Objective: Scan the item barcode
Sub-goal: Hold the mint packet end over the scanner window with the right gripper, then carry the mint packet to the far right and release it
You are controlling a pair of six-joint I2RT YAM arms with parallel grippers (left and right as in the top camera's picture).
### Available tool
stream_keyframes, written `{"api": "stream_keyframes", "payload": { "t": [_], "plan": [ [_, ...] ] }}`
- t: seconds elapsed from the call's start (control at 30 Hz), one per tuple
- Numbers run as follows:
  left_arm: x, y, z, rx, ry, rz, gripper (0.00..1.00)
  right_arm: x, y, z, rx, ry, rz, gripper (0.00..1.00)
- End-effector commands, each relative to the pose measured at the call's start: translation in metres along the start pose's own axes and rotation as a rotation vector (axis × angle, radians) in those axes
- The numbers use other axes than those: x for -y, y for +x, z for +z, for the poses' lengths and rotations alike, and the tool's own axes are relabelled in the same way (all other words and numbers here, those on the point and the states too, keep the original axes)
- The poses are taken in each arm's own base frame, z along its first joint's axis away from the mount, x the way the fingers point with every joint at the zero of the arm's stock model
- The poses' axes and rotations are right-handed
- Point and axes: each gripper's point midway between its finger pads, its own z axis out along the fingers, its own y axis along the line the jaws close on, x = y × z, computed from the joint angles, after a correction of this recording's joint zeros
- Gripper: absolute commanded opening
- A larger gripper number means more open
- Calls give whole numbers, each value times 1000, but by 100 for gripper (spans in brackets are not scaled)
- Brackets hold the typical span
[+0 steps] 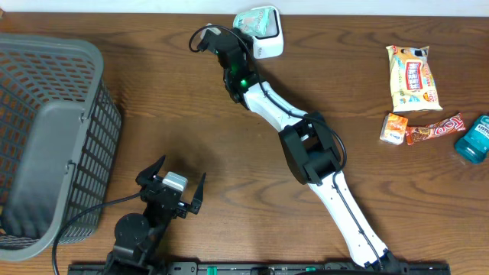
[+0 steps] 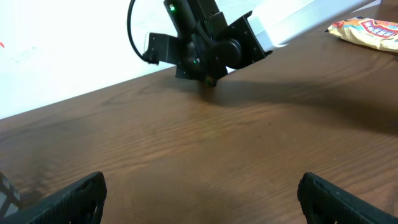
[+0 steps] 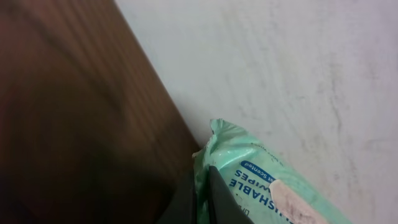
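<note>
Where wooden table (image 1: 191, 122) meets white wall (image 3: 298, 74), right hand (image 3: 200, 190) pinching wipes (image 3: 261, 186)

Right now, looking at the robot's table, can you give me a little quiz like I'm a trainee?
1. True or false: the left pincer is holding a snack.
2. What does the right pincer grip? A green wipes pack, B candy bar, C orange box.
3. Fill in: the grey basket stands nearer the ____ pincer.
Key: 1 false, it is open and empty; 2 A; 3 left.
</note>
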Motion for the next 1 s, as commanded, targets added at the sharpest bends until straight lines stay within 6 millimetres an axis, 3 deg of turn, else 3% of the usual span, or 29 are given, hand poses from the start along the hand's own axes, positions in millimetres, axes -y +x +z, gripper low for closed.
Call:
{"api": "stream_keyframes", "payload": {
  "t": [0.0, 0.27, 0.57, 0.77, 0.9, 0.97],
  "plan": [
    [4, 13, 2, -36, 16, -16, 98, 14, 5, 0, -35, 68, 70, 1],
    [4, 13, 2, -36, 16, -16, 98, 62, -2, -6, -34, 143, 211, 1],
    [4, 13, 2, -36, 16, -16, 98, 88, 10, -9, -88, 136, 257, 1],
    [4, 13, 2, -36, 16, -16, 98, 152, 18, -37, -190, 144, 227, 1],
    [4, 13, 2, -36, 16, -16, 98, 203, 50, -67, -325, 126, 243, 1],
    [4, 13, 2, -36, 16, -16, 98, 225, 76, -78, -395, 116, 277, 1]
  ]
}}
